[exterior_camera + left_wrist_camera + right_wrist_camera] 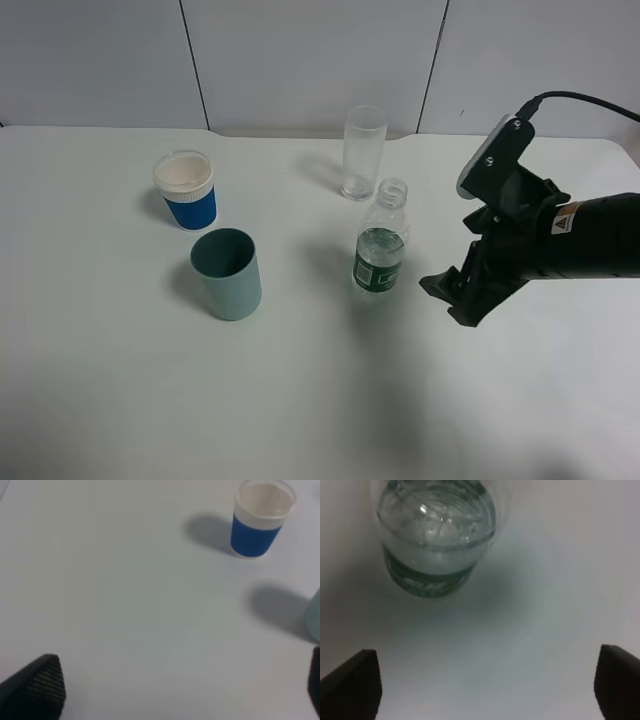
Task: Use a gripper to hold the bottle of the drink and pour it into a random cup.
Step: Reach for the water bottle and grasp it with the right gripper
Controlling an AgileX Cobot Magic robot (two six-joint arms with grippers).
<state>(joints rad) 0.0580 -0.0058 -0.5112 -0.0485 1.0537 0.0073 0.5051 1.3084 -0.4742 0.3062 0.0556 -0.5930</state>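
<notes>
Two pincers show up, and both are spread wide and hold nothing. The right pincer [458, 298] hangs just over the white tabletop [300, 410] at the end of a thick black arm [600, 240]. Its two fingers [355, 682] are far apart, and only bare tabletop lies between them.

The bottle [381, 250] stands upright right in front of this pincer, near it but not touching. Its neck is open at the top. Clear drink fills the lower part, and a dark green band goes round the body. In the right wrist view the bottle [437, 540] sits ahead of the open fingers, a bit nearer to one finger than the other.

The green cup [228, 275] stands upright on the far side of the bottle from the right pincer, well apart from it. Its mouth faces up. A paper cup [186, 190] with a blue sleeve stands near the green cup, a little farther from the right pincer. A tall clear glass [363, 152] stands near the bottle, off to one side of the pincer.

The left pincer [175, 690] shows only in its own wrist view. Its fingers sit far apart over bare tabletop. The paper cup stands well ahead of it. An edge of the green cup shows close to one finger.
</notes>
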